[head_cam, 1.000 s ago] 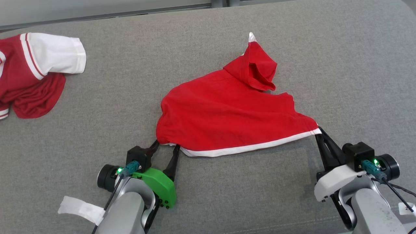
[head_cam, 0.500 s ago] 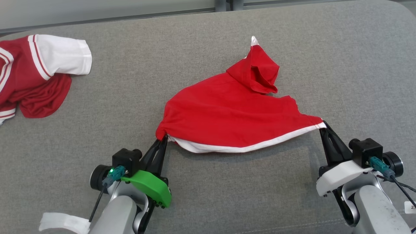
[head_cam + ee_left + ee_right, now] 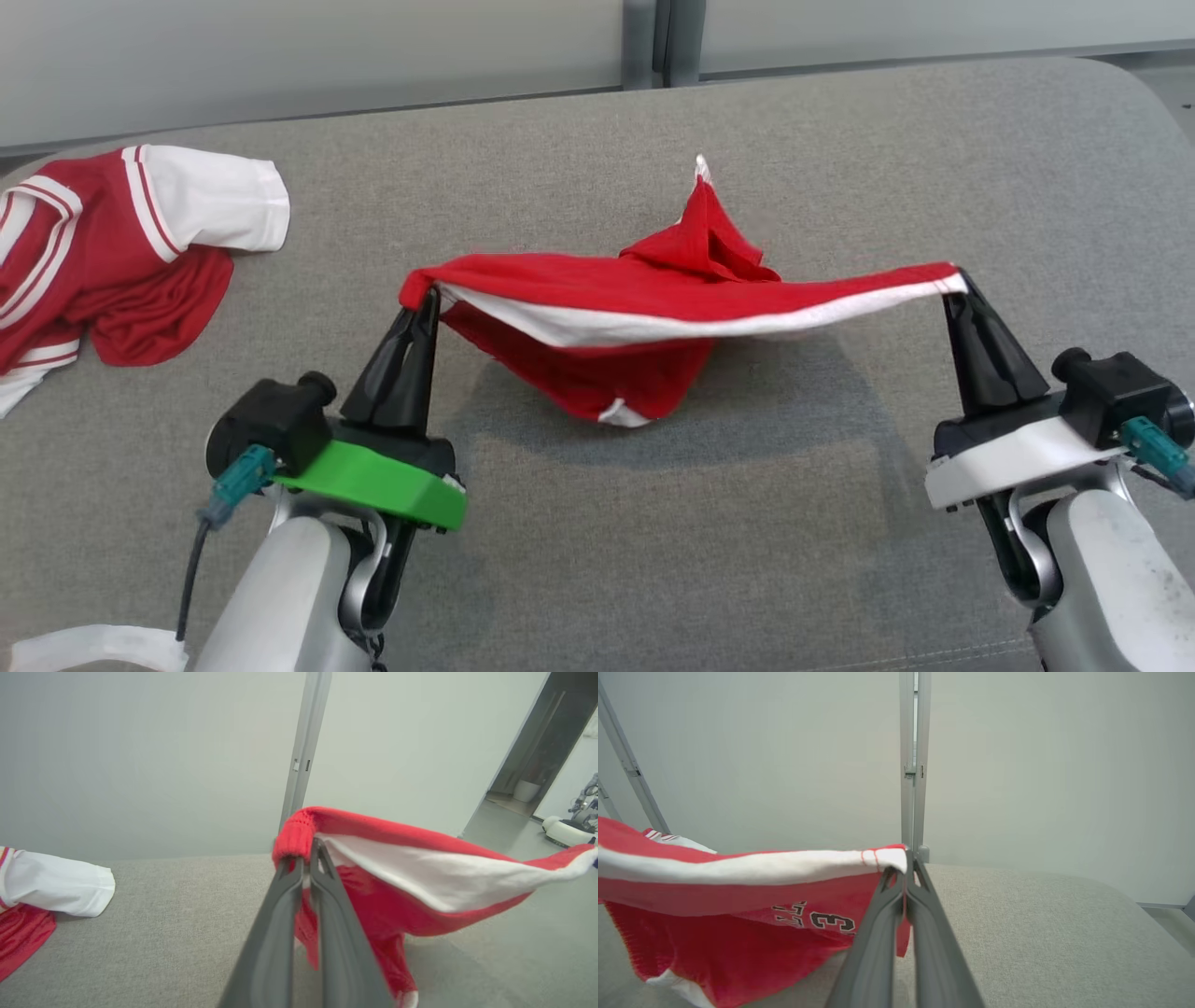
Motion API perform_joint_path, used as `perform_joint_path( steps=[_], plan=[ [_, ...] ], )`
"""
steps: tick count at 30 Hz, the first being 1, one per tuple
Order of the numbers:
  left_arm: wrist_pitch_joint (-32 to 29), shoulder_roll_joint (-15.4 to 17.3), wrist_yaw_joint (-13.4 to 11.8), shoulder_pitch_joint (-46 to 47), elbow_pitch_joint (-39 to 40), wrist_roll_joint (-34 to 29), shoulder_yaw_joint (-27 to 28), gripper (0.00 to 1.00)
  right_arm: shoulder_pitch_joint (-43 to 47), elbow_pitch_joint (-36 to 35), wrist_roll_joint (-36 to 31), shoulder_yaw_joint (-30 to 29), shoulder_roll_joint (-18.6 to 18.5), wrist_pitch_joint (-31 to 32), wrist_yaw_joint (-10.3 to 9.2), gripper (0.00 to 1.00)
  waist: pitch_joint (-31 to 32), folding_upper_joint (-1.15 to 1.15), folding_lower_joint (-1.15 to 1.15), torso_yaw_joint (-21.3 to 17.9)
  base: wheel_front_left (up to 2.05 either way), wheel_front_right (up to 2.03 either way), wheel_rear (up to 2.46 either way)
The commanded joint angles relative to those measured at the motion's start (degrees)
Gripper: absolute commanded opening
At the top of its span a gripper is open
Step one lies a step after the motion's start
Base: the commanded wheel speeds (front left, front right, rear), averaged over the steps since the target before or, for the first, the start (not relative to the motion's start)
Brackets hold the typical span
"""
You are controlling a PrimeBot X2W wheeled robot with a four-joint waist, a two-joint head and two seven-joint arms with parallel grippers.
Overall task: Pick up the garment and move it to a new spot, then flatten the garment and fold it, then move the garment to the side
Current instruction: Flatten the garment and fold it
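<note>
Left gripper is clamped on the ribbed red corner of the garment. The right gripper is pinched shut on the opposite, white-edged corner, so the cloth hangs between them like a hammock above the grey padded surface.

Each hold takes only a small bite at the very edge. I judge that spreading the arms wider, or a quick swing to the new spot, could pull a corner out of the fingers and drop that side in a heap. The sagging middle hangs low, and I cannot tell whether its bottom tip touches the surface. Carried at this height, it could drag and bunch.

The garment is red, with a white band along the stretched edge and a crumpled peak rising behind. Dark numerals show on the hanging part in the right wrist view. A second red-and-white garment lies well off to the robot's left.
</note>
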State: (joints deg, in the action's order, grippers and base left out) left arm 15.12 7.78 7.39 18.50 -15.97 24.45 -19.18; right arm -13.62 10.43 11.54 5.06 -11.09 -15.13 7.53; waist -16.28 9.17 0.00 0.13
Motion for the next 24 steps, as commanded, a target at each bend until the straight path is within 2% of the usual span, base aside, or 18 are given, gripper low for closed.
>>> perform_joint_path(
  steps=[1, 15, 20, 24],
  plan=[
    [0.0, 0.4, 0.1, -0.4, 2.2, 0.9, 0.6, 0.0, -0.6, -1.9, 0.8, -0.3, -0.4, -0.1, -0.08, 0.0, 1.7, 0.0, 0.0, -0.3, 0.0, 0.0, 0.0],
    [-0.4, 5.7, 0.1, 0.5, 21.4, 3.2, 3.8, 0.0, 1.3, -22.2, 0.4, -3.9, -2.6, 0.4, -0.08, 0.0, 5.9, 0.0, 0.0, -1.3, 0.0, 0.0, 0.0],
    [-3.9, 7.2, -0.1, 2.1, 29.1, 4.2, 4.2, 0.0, 1.6, -29.8, -0.3, -4.7, -2.9, 2.4, -0.08, 0.0, 6.0, 0.0, 0.0, -1.5, 0.0, 0.0, 0.0],
    [-7.0, 7.9, -0.4, 3.4, 32.8, 5.5, 4.3, 0.0, 1.7, -33.2, -0.6, -4.3, -2.6, 4.3, -0.08, 0.0, 5.4, 0.0, 0.0, -1.6, 0.0, 0.0, 0.0]
  ],
)
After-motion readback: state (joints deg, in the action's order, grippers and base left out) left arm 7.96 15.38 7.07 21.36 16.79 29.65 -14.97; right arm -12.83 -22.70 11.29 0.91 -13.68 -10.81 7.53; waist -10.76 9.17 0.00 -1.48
